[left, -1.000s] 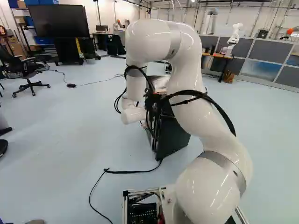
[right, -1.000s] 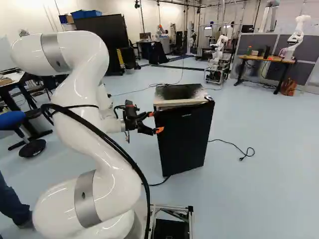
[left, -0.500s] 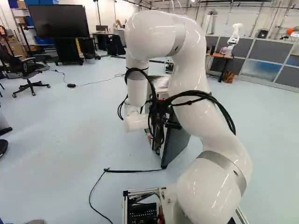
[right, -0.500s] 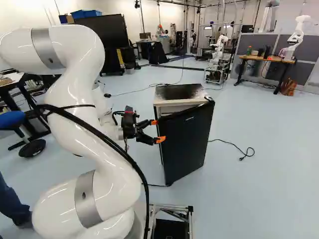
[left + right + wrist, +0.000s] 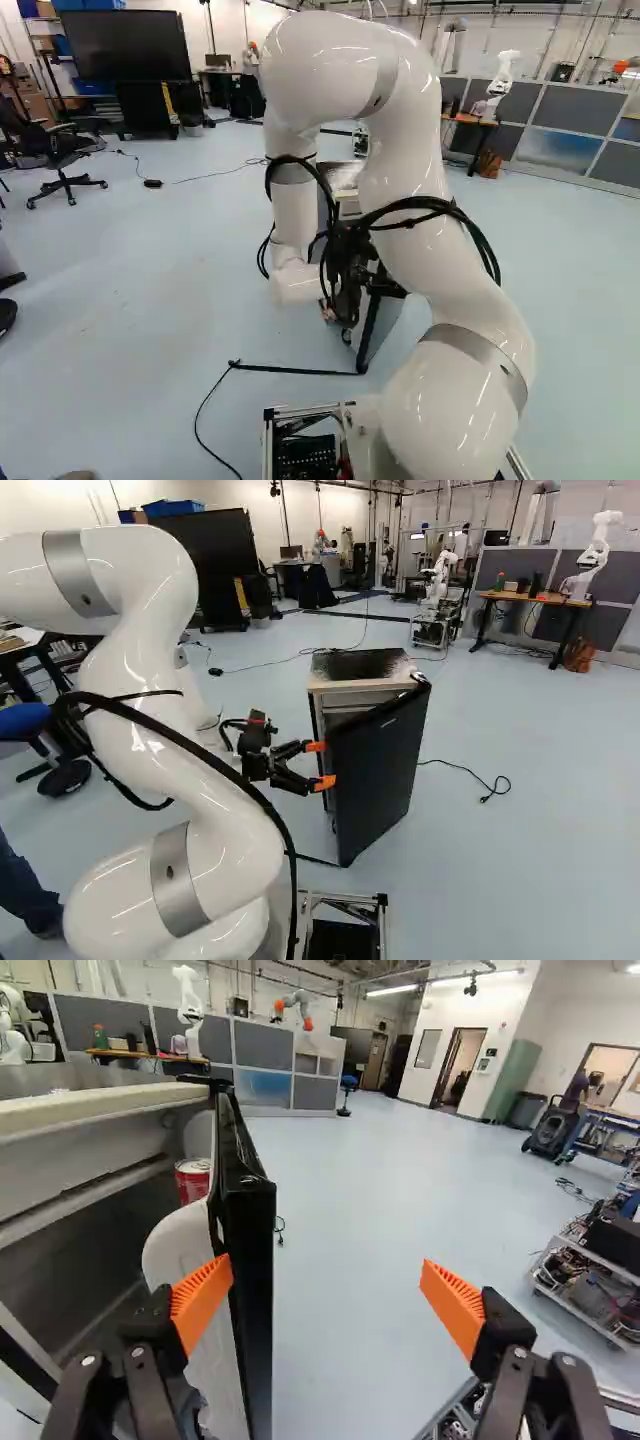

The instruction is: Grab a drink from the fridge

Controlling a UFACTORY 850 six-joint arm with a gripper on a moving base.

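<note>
Wrist view: claw (image 5: pixel 320 765) wide by fridge door (image 5: pixel 253 1290); red can (image 5: pixel 192 1186), pale markings unreadable.

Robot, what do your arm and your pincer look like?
My thick, glossy white arm has rounded joints, with smooth silver-grey bands around it. Long, bendy black cables run along it. My black, two-fingered pincer has bright orange, ridged pads.

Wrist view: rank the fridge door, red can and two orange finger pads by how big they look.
1. Fridge door
2. Orange pads, too alike to split
3. Red can, partly hidden
</note>
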